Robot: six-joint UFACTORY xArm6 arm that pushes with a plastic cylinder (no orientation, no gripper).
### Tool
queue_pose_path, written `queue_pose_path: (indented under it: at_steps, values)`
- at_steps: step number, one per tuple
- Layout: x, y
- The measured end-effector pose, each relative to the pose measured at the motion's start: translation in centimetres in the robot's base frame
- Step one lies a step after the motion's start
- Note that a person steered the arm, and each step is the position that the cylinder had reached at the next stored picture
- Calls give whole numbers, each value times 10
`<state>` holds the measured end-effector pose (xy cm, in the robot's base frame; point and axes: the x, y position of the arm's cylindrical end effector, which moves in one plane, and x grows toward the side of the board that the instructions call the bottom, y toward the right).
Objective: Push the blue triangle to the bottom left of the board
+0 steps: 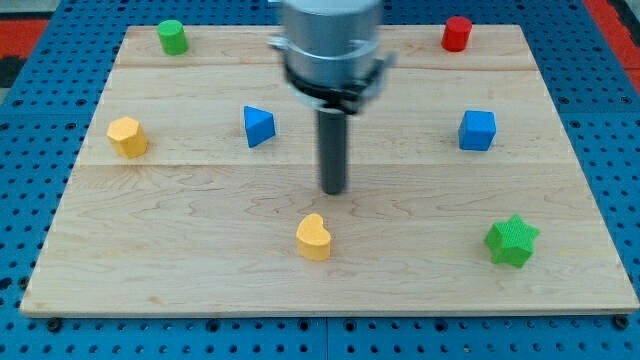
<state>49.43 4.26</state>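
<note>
Near the middle of the table (200, 200), my tip (333, 190) rests on bare wood, right of and a little below the blue triangle (258, 126), and apart from it; there is no claw on this rig, only the rod, so nothing here opens or shuts. The blue triangle sits in the upper left part of the board, well away from the bottom left corner it is meant for. To push it there, my tip would best go round to the triangle's upper right side and then drive down and to the view's left, in line with the corner, meeting a flat face rather than an edge so the block does not spin off. The yellow hexagonal block (127, 136) stands left of the triangle and may be grazed if the push runs too flat. The yellow heart (314, 237) lies just below my tip and seems clear of the path. The green cylinder (172, 37), red cylinder (457, 33), blue cube (477, 130) and green star (512, 241) are well apart from it.
</note>
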Motion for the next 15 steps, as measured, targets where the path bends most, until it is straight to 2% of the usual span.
queue_pose_path:
  at_steps: [1, 2, 4, 5, 6, 8, 9, 10, 12, 13, 14, 15]
  values:
    - [62, -28]
    - [19, -29]
    - [-115, -35]
    - [-126, -88]
    - [-94, -151]
    - [-98, -182]
    - [-26, -200]
    - [20, -218]
    - [-20, -204]
    - [-39, -231]
    - [-36, -244]
    - [-7, -255]
